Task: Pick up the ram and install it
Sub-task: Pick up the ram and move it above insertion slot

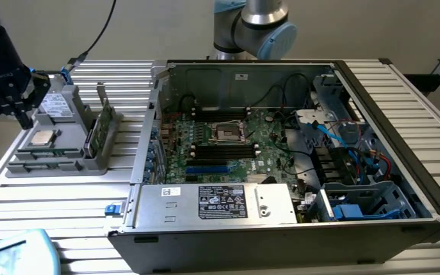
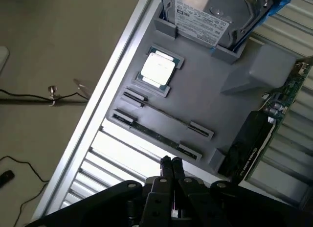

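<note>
The fingers point(image 2: 171, 162) are seen pressed together at their tips, with nothing gripped, hanging over the slatted metal surface point(image 2: 117, 156) just beside the edge of a grey holder point(image 2: 215, 100). The ram point(image 2: 155, 135) is found nearest to them, a thin green stick seated on its edge in the holder's outer long slot, untouched. A second long slot is set just beyond it. Further along the holder a square silver processor point(image 2: 158, 70) is laid flat in its recess, and past that a silver labelled hard drive point(image 2: 210, 16) with blue clips is stood upright. A graphics card point(image 2: 254, 144) is stood on edge along the holder's other side. In the exterior view, the open computer case point(image 1: 204, 74) is placed to the holder's right, its motherboard point(image 1: 266, 137) and dark memory slots point(image 1: 224, 150) exposed.
</note>
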Robot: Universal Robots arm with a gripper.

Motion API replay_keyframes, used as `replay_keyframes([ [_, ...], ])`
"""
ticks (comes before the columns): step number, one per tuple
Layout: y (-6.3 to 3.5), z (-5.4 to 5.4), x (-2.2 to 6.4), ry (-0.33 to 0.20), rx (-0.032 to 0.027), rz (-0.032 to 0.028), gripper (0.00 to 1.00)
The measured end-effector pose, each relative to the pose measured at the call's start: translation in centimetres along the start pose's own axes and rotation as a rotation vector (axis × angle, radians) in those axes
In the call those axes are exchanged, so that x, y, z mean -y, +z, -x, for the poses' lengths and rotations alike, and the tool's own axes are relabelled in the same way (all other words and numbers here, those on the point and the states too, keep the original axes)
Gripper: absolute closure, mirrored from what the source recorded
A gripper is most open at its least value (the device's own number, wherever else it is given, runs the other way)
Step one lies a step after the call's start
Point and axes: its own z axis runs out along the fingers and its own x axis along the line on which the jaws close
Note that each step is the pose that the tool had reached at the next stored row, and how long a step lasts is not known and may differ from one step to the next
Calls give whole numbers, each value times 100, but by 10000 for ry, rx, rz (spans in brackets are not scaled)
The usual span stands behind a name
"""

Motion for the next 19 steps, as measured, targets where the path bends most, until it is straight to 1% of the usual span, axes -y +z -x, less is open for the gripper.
replay_keyframes([
  [7, 18, 1, 1, -1275, -28, 10, 90],
  [9, 30, 2, 2, -1646, -19, 35, 90],
  [14, 58, 5, 4, -2569, 26, 143, 90],
  [19, 85, 7, 6, -3509, 107, 299, 90],
])
